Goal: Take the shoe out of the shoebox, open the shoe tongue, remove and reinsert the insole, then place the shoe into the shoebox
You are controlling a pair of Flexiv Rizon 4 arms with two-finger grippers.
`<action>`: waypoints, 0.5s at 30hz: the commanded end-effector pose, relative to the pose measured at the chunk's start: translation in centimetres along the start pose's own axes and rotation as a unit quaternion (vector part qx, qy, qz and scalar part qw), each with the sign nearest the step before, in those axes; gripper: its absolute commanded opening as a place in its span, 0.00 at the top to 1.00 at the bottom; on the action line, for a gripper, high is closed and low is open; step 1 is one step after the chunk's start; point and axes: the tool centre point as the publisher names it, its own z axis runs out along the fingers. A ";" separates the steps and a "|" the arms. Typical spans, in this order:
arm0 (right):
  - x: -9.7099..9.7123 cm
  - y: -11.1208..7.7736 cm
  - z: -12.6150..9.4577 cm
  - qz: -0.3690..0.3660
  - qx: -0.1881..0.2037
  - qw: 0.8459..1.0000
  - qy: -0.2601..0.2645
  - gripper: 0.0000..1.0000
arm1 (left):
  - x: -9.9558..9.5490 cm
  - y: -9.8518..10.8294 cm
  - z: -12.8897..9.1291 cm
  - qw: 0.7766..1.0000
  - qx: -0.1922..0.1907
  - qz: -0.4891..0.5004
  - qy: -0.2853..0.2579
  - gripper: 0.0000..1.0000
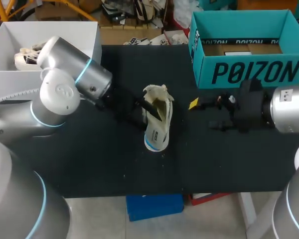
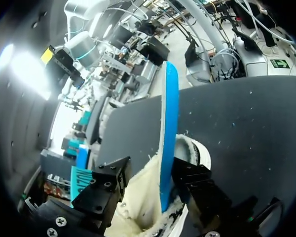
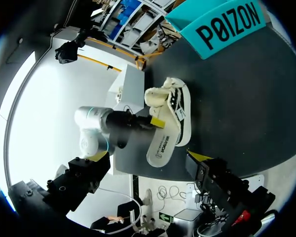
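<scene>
A cream low-top shoe (image 1: 157, 122) stands upright in the middle of the black table (image 1: 89, 164), heel toward the front edge. My left gripper (image 1: 142, 110) reaches into the shoe's opening. In the left wrist view the blue insole (image 2: 168, 133) stands on edge out of the shoe (image 2: 143, 207), against one finger of my left gripper (image 2: 153, 168). The other finger (image 2: 106, 185) stands clear of it, so the gripper is open. My right gripper (image 1: 202, 105) hovers open to the shoe's right with nothing in it. The right wrist view shows the shoe (image 3: 171, 116) ahead of my right gripper (image 3: 148, 160).
The teal shoebox (image 1: 249, 74) stands open at the back right, behind my right gripper. A white box (image 1: 55, 32) at the back left holds another pale shoe (image 1: 26, 57). My left arm (image 1: 70, 84) crosses the table's left part.
</scene>
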 end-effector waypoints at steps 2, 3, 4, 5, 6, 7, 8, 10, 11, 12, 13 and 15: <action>0.0 0.0 0.0 0.000 0.000 1.000 0.000 0.00 | 0.1 -0.8 -0.4 1.000 0.006 0.003 0.008 0.52; 0.0 0.0 0.0 0.000 0.000 1.000 0.000 0.00 | 0.2 -0.9 -0.4 1.000 0.008 0.003 0.009 0.52; 0.0 0.0 0.0 0.000 0.000 1.000 0.000 0.00 | 0.2 -1.1 -0.4 1.000 0.011 0.004 0.010 0.52; 0.0 0.0 0.0 0.000 0.000 1.000 0.000 0.00 | 0.2 -1.3 -0.4 1.000 0.013 0.005 0.011 0.52; 0.0 0.0 0.0 0.000 0.000 1.000 0.000 0.00 | 0.1 -1.4 -0.4 1.000 0.016 0.006 0.011 0.52; 0.0 0.0 0.0 0.000 0.000 1.000 0.000 0.00 | 0.1 -1.6 -0.4 1.000 0.020 0.008 0.012 0.52; 0.0 0.0 0.0 0.000 0.000 1.000 0.000 0.00 | 0.1 -1.9 -0.4 1.000 0.021 0.009 0.013 0.52; 0.0 0.0 0.0 0.000 0.000 1.000 0.000 0.00 | 0.1 -2.2 -0.4 1.000 0.025 0.010 0.013 0.53; 0.0 0.0 0.0 0.000 0.000 1.000 0.000 0.00 | 0.1 -2.4 -0.4 0.999 0.029 0.010 0.014 0.54; 0.0 0.0 0.0 0.000 0.000 1.000 0.000 0.00 | 0.2 -2.6 -0.3 0.999 0.032 0.012 0.015 0.55; 0.0 0.0 0.0 0.000 0.000 1.000 0.000 0.00 | 0.2 -2.7 -0.3 0.999 0.036 0.013 0.016 0.58; 0.0 0.0 0.0 0.000 0.000 1.000 0.000 0.00 | 0.3 -2.9 -0.2 0.999 0.041 0.015 0.021 0.71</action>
